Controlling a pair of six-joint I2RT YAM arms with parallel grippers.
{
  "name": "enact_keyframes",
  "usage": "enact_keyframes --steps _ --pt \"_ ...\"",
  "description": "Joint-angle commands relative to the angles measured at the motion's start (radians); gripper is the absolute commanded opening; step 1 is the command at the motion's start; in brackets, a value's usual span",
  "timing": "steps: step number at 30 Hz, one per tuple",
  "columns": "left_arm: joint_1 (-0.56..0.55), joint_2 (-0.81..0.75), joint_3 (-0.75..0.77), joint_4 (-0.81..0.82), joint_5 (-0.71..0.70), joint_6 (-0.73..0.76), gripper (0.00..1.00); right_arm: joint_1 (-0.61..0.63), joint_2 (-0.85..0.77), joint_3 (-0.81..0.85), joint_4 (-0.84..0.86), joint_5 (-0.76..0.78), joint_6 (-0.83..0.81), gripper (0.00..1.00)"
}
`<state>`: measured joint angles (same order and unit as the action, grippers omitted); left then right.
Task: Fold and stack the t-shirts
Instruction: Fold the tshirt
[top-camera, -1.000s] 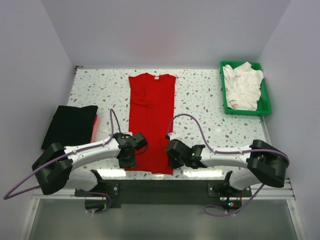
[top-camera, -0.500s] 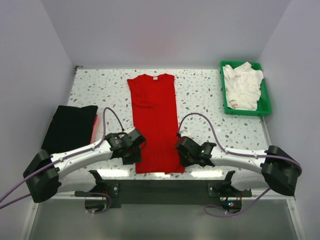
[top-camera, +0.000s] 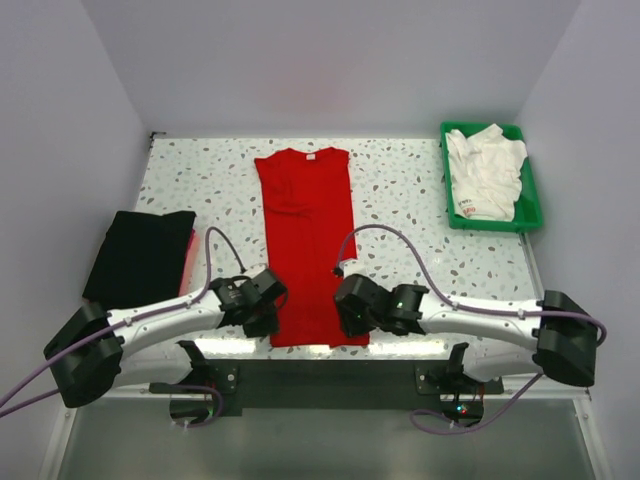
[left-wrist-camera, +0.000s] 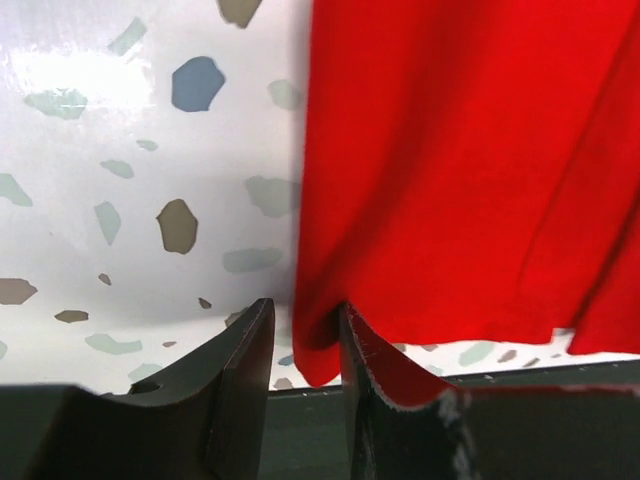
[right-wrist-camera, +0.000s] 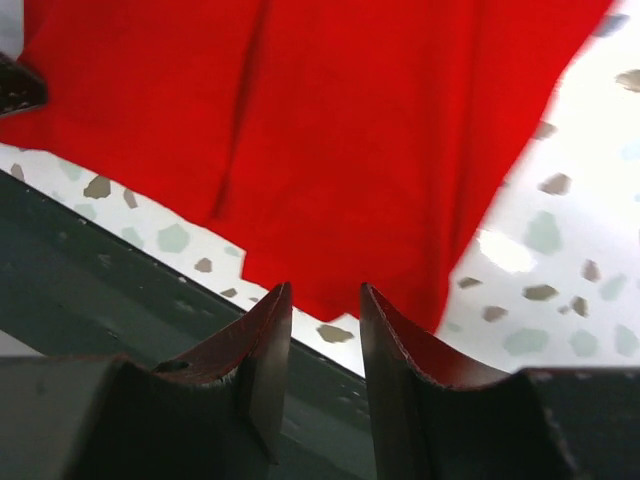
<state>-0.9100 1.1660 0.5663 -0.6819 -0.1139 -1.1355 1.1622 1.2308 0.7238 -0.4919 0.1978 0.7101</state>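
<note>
A bright red t-shirt (top-camera: 310, 240) lies flat as a long strip down the middle of the table, collar at the far end. My left gripper (top-camera: 265, 318) is at its near left hem corner. In the left wrist view that red corner (left-wrist-camera: 320, 350) hangs between the parted fingers of the left gripper (left-wrist-camera: 305, 320), against the right one and clear of the left. My right gripper (top-camera: 352, 322) stands open at the near right corner. Nothing is between its jaws (right-wrist-camera: 325, 300), and the red hem (right-wrist-camera: 350, 130) lies just beyond the tips. A folded black t-shirt (top-camera: 140, 255) lies at the left.
A green tray (top-camera: 530, 200) at the far right holds crumpled white t-shirts (top-camera: 485, 175). A red strip (top-camera: 188, 258) shows under the black shirt's right edge. The table's near edge (right-wrist-camera: 120, 270) runs just below both grippers. Grey walls close in on three sides.
The red shirt was drawn straight and its hem spread. The right gripper has since lifted off its near hem corner, and the right jaws have opened wider.
</note>
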Motion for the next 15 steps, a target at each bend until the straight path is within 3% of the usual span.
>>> enact_keyframes --steps 1,7,15 --pt "0.002 0.004 -0.040 0.067 0.000 -0.029 0.36 0.042 0.099 0.054 0.042 0.015 -0.008 0.36" --pt "0.000 0.046 -0.075 0.079 0.037 -0.026 0.22 0.074 0.196 0.088 0.090 -0.003 -0.001 0.35" --pt "0.000 0.006 -0.063 0.071 0.036 -0.018 0.21 0.116 0.259 0.108 0.101 -0.001 0.022 0.35"
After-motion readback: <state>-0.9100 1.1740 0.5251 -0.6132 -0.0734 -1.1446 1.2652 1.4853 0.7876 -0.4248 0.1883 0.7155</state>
